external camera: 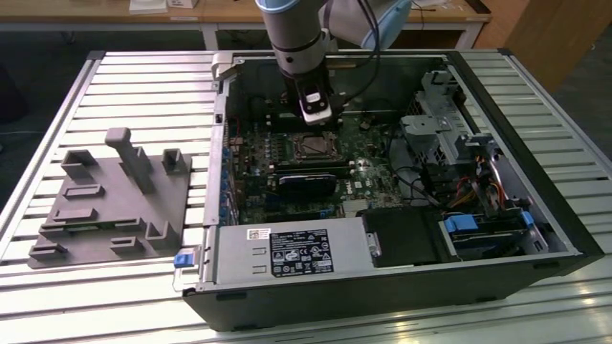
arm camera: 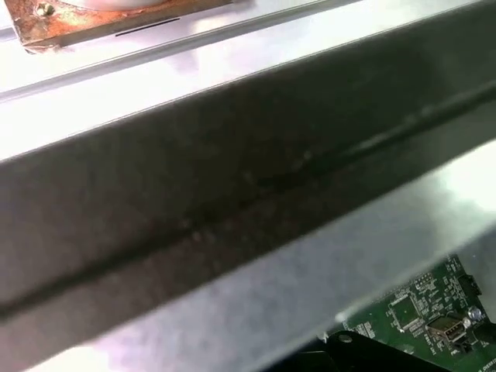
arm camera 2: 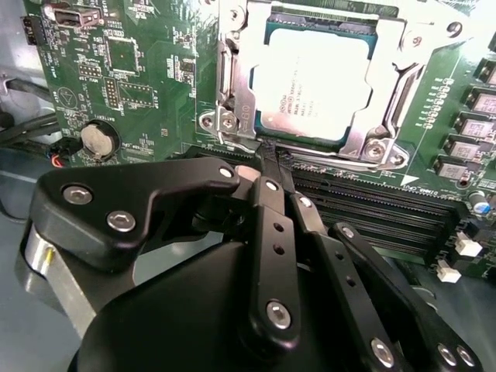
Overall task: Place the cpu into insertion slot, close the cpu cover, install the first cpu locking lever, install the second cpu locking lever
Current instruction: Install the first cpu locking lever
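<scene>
At the cover's edge, beside the seated cpu, my gripper is pinched narrow (nothing visibly held); levering, I judge, wants a low, square push.

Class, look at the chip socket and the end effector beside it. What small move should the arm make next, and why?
Probably a short push on the lever beside the cover. The chip already lies seated with the cover down over it, and the end effector, fingers together, sits at the cover's edge. Whether that lever is hooked cannot be told.
</scene>
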Tool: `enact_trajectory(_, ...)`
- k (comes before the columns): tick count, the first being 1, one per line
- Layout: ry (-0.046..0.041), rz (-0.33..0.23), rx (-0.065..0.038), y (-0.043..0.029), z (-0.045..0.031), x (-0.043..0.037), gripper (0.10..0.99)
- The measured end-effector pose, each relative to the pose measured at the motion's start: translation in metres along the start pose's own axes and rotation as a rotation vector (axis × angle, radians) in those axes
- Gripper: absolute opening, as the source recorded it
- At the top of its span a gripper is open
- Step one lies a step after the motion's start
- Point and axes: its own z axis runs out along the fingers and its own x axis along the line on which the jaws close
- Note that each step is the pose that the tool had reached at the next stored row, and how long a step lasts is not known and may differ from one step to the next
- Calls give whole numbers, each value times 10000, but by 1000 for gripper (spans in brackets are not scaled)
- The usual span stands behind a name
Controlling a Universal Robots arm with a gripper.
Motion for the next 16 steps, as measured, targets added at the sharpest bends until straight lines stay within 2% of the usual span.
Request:
enact_trajectory(10,9,-9,-16,-2,13,-21,106)
enact_trajectory(16,79,14,-168,-1,16,-28,106)
